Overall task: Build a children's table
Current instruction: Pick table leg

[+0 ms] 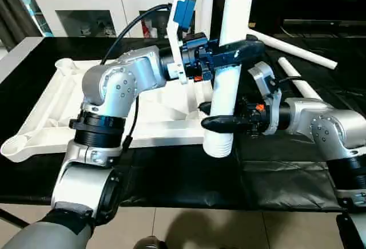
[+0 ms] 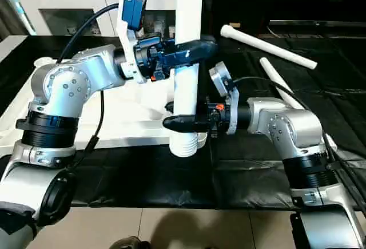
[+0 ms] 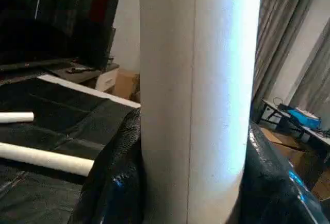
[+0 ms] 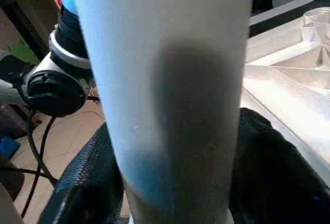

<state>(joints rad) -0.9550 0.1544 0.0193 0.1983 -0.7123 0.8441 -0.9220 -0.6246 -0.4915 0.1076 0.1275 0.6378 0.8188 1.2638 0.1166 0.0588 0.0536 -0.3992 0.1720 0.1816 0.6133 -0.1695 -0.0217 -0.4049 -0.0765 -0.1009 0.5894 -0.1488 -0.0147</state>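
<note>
One white table leg (image 1: 226,89) stands upright, its threaded end (image 1: 217,146) hanging just above the front edge of the upside-down table top (image 1: 57,106). My left gripper (image 1: 246,46) is shut on the leg high up, black fingers (image 3: 113,183) pressed to both sides. Lower down, just above the thread, my right gripper (image 1: 209,116) grips the same leg, and its fingers (image 4: 82,183) lie against the tube. The top's ribbed underside (image 4: 289,80) faces up, with round sockets at its corners.
Two more white legs (image 1: 294,48) (image 1: 297,83) lie on the black-covered table (image 1: 171,174) at the back right. A white cabinet (image 1: 91,3) with glass doors stands behind the table. Light floor runs along the near edge.
</note>
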